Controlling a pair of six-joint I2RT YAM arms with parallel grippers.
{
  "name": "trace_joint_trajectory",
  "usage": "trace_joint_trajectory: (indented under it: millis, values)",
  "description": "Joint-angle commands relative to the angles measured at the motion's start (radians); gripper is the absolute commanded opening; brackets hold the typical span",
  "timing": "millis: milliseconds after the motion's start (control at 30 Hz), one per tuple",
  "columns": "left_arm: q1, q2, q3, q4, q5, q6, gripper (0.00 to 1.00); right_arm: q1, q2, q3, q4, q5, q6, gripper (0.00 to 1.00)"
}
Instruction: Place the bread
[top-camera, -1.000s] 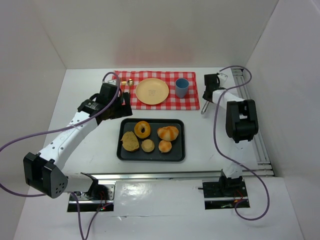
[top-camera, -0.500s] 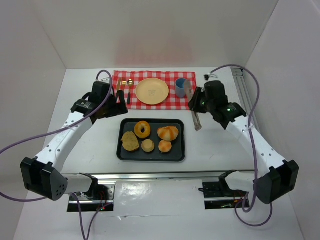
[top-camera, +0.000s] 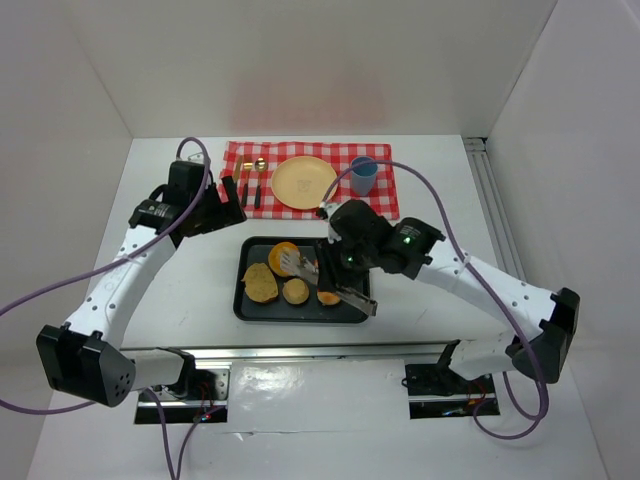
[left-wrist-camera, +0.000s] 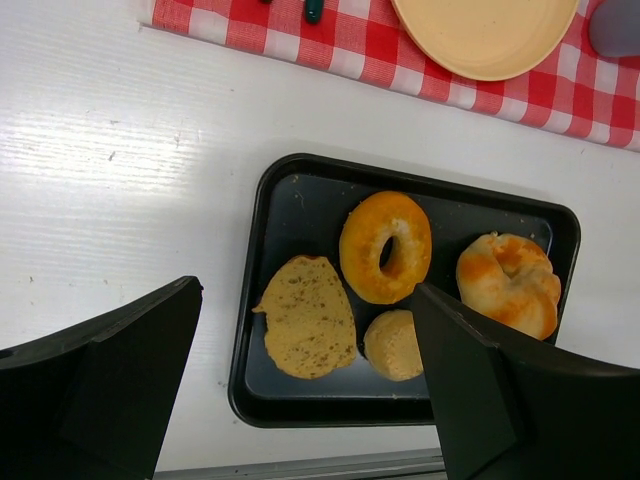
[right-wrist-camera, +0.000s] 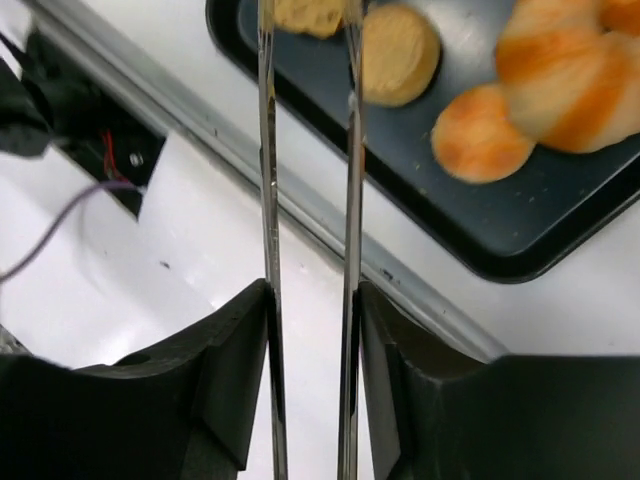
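Remaining: basically everything lol; plate (top-camera: 304, 183) has nothing on it
Bread (left-wrist-camera: 385, 247): all of it sits in the tray (left-wrist-camera: 262, 300)
Right gripper (right-wrist-camera: 310, 300): clamped on tongs (right-wrist-camera: 266, 150); tips over the tray
Left gripper (top-camera: 235, 193): spread wide; empty; near the cloth (top-camera: 385, 200)

The black tray (left-wrist-camera: 300, 215) holds a golden-orange bread ring (left-wrist-camera: 362, 250), a brown speckled slice (left-wrist-camera: 308, 318) and an orange-and-cream streaked roll (left-wrist-camera: 508, 282). At the frame's top, a red-and-white checked cloth (left-wrist-camera: 350, 55) carries a pale yellow plate (left-wrist-camera: 485, 30). The tabletop (left-wrist-camera: 120, 200) is white and the tongs (right-wrist-camera: 266, 200) are silver.
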Motion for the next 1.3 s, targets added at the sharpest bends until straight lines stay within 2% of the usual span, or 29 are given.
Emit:
trace_joint_trajectory:
  millis: [0, 100, 333, 1000, 1067, 1233, 1267]
  values:
    - [0.005, -0.028, -0.009, 0.005, 0.023, 0.018, 1.00, 0.065, 0.035, 0.049, -0.097, 0.048, 0.028, 0.47]
    - [0.005, -0.038, -0.018, 0.005, 0.023, 0.018, 1.00, 0.075, 0.059, 0.038, -0.109, 0.110, 0.028, 0.55]
    - [0.015, -0.047, -0.018, -0.005, 0.014, 0.018, 1.00, 0.084, 0.138, 0.072, -0.141, 0.144, -0.007, 0.64]
    - [0.044, -0.056, -0.064, 0.015, 0.014, 0.018, 1.00, 0.093, 0.358, 0.155, -0.100, 0.124, -0.135, 0.70]
    - [0.044, -0.056, -0.064, 0.026, 0.014, 0.018, 0.99, 0.093, 0.371, 0.166, -0.100, 0.124, -0.144, 0.66]
    - [0.053, -0.056, -0.064, 0.026, 0.023, 0.018, 0.99, 0.093, 0.381, 0.250, -0.155, 0.170, -0.156, 0.45]
    - [0.053, -0.056, -0.064, 0.026, 0.023, 0.027, 0.99, 0.093, 0.369, 0.268, -0.188, 0.196, -0.156, 0.45]
